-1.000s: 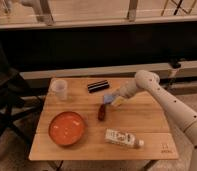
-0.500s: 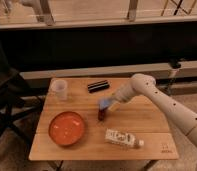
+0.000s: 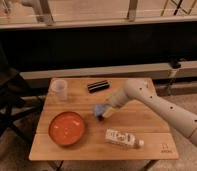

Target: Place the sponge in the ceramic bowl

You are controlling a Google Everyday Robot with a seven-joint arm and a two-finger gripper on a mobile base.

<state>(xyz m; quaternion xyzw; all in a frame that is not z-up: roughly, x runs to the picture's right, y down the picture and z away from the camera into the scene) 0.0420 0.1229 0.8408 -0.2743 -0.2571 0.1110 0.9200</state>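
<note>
The sponge (image 3: 99, 109), light blue with a pale yellow side, is held at the tip of my gripper (image 3: 104, 111), above the middle of the wooden table (image 3: 152, 127). My gripper is shut on it, and my white arm (image 3: 157, 102) reaches in from the right. The ceramic bowl (image 3: 67, 128), wide, glossy and orange-red, sits on the front left of the table. It lies a short way to the left of and below the sponge, and nothing is in it.
A translucent white cup (image 3: 59, 89) stands at the back left. A black flat bar (image 3: 98, 86) lies at the back middle. A white bottle (image 3: 123, 138) lies on its side near the front edge. A dark chair (image 3: 7, 100) is to the left of the table.
My gripper has moved left across the table with the sponge in it, closer to the bowl. The other things have not moved.
</note>
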